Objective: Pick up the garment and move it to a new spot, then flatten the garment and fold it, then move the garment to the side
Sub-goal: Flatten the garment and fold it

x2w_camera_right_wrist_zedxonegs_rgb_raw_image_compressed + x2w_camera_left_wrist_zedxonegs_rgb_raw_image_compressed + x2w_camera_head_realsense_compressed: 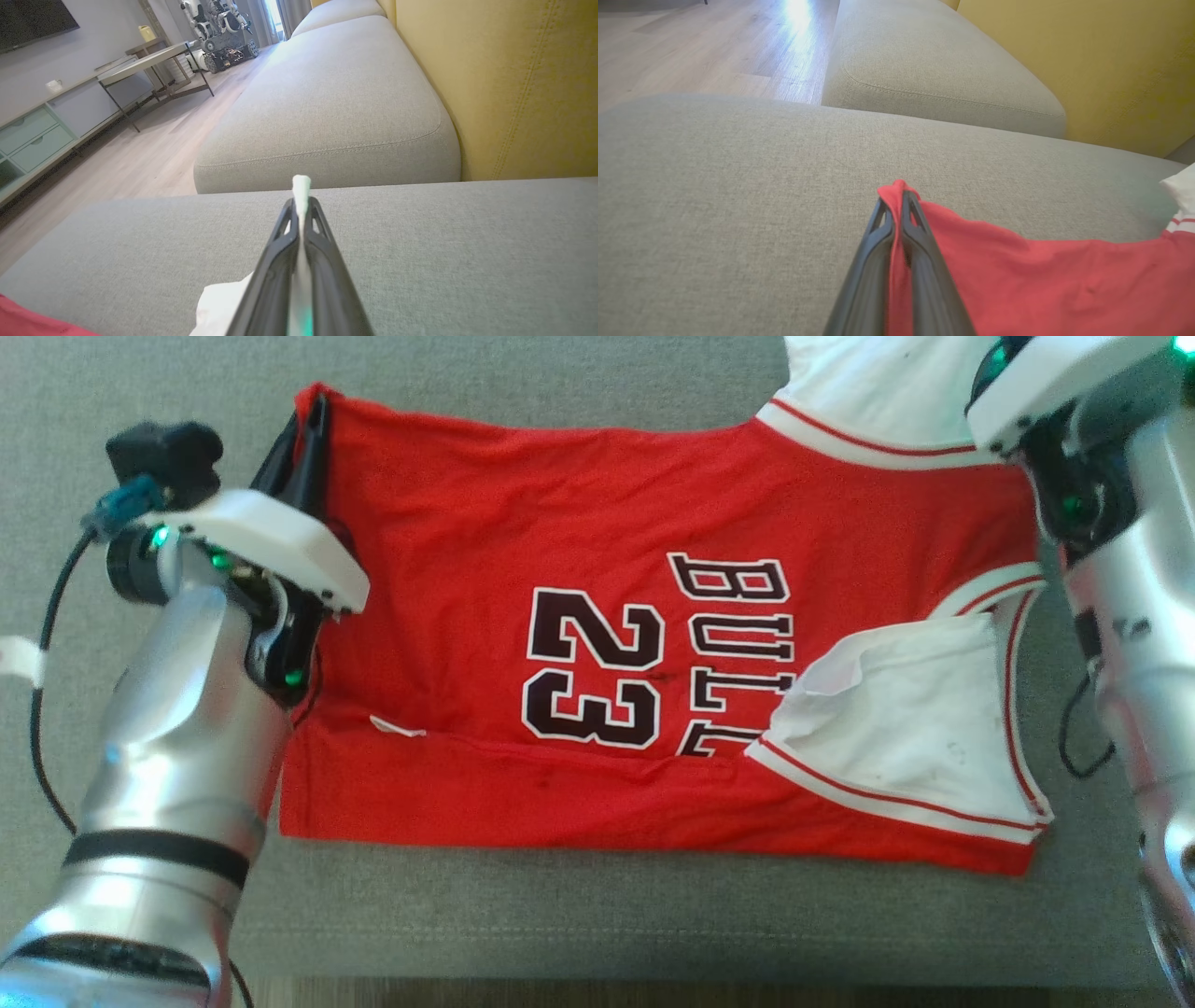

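Now the jersey (597, 569) lies spread on the grey cushion (560, 915), its red corner pinched in the closed left gripper (896, 198) and a white edge pinched in the closed right gripper (301, 205).

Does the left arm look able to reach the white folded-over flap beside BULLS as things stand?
Probably not yet: the left end effector is shut on the jersey at its red corner, and the white flap lies at the opposite end. Nothing covers it, though.
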Robot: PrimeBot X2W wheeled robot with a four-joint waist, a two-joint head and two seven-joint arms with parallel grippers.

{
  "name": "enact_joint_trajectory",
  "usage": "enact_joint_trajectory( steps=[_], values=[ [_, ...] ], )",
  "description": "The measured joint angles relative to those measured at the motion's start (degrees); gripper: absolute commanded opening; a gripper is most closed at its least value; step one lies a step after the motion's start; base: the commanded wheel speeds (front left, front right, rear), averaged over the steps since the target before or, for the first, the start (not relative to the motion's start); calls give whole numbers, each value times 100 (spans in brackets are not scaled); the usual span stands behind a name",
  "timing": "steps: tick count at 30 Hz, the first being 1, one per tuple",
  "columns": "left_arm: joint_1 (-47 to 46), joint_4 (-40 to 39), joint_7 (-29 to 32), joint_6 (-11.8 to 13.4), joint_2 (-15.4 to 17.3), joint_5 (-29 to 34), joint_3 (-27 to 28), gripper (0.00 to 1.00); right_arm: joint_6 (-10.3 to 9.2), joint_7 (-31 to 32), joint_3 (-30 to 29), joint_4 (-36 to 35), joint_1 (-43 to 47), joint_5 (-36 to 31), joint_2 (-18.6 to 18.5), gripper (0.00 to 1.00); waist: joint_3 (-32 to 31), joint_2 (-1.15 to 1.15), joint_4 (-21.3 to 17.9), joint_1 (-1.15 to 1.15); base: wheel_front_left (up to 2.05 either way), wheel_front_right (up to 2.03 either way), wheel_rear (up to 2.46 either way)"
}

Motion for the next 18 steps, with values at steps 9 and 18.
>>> enact_joint_trajectory(
  steps=[9, 18],
  values=[
    [809, -658, 1, 57, 224, -318, 196, 0, 1, -124, -46, -1561, 1434, 454, -221, 0, -332, 0, -128, 0, 0, 0, 0],
    [2251, -2167, 108, 445, 522, -656, 475, 0, 1, 320, -693, -3506, 3834, 787, -172, 0, -591, 0, -370, 0, 0, 0, 0]
  ],
)
